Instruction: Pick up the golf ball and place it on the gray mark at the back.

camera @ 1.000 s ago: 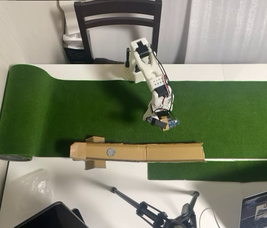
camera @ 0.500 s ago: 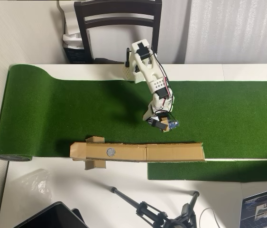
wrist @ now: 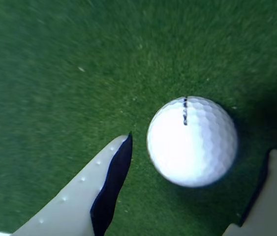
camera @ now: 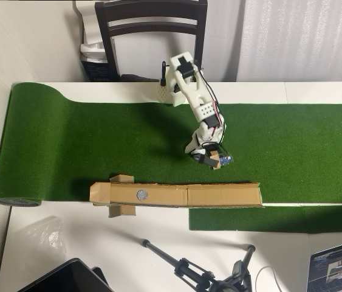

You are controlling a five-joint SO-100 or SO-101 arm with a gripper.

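While the golf ball [wrist: 192, 141] lies on the green turf [wrist: 54, 73], the hand [wrist: 200, 147] is released, one finger on each side of it.

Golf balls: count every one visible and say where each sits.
1. The golf ball lies on the green turf between the open claw's fingers in the wrist view. In the overhead view the arm hides it; others could be hidden too.

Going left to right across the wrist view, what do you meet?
Left finger → golf ball → right finger, all over green turf; the gripper is open around the ball.
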